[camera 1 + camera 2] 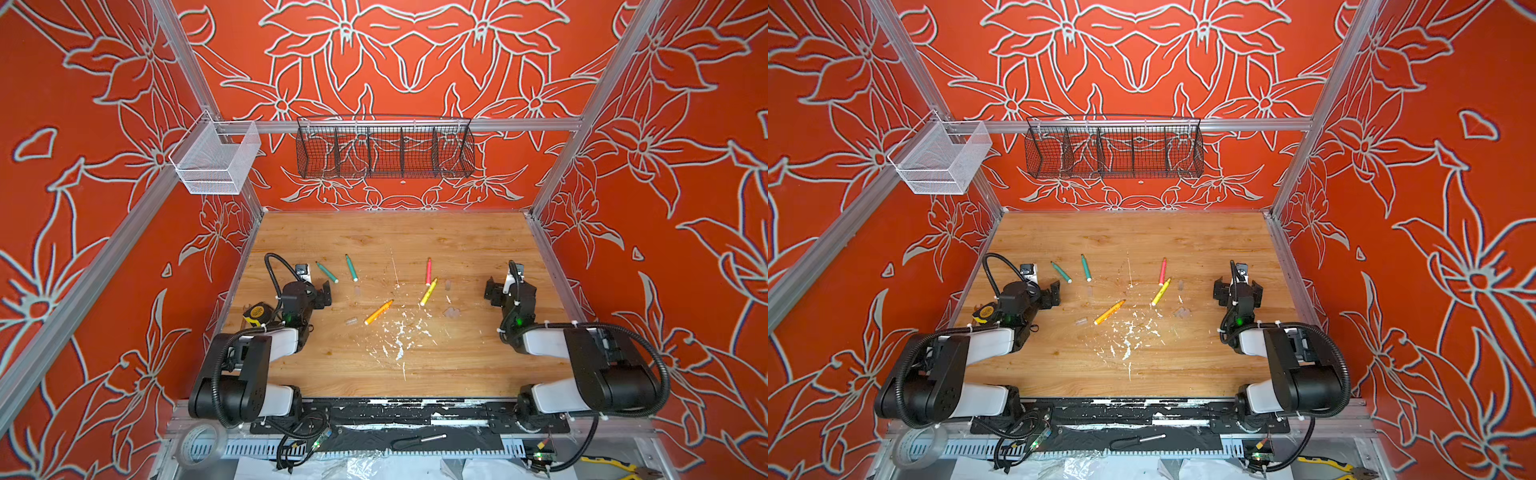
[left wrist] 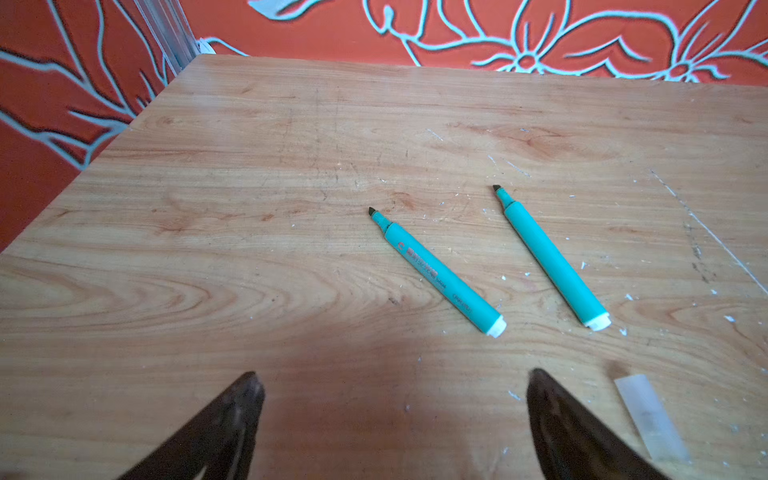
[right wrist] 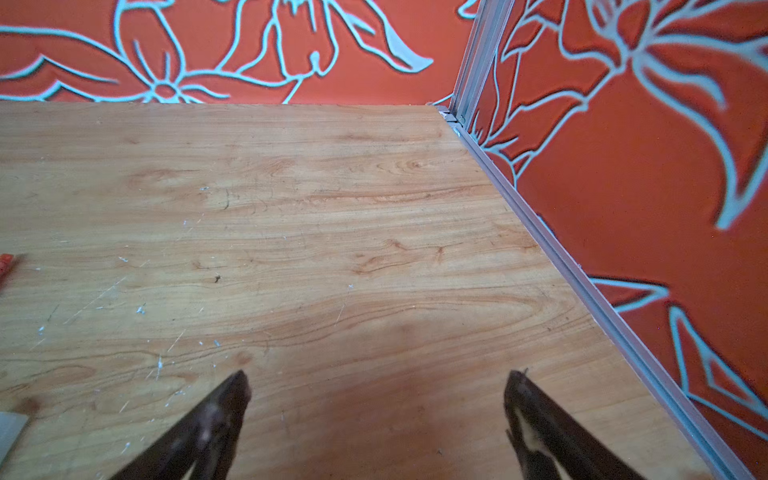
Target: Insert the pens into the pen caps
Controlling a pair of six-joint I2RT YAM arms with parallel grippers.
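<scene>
1. Nearest the desk's (image 1: 478, 374) front edge, around its middle, we see scattered white paint flecks (image 1: 399, 332).
2. Just beyond them the orange pen (image 1: 379, 311) lies slanted; a clear cap (image 1: 351, 321) lies just left of its nearer end.
3. Toward the right edge sit faint caps (image 1: 451, 312); we cannot tell how many.
4. The left gripper (image 2: 392, 380) hovers by the left edge and the right gripper (image 3: 378, 378) by the right edge; both have jaws spread wide, holding nothing.
5. Right of centre the yellow pen (image 1: 428, 291) lies slanted, the pink pen (image 1: 428, 271) just beyond it, a lone cap (image 1: 448, 285) at their right.
6. Left of centre a teal pen (image 2: 440, 274) and a second teal pen (image 2: 552, 257) lie side by side, apart, tips toward the far edge, white butt ends toward us; a nearer cap (image 2: 648, 415) lies just short of them.
</scene>
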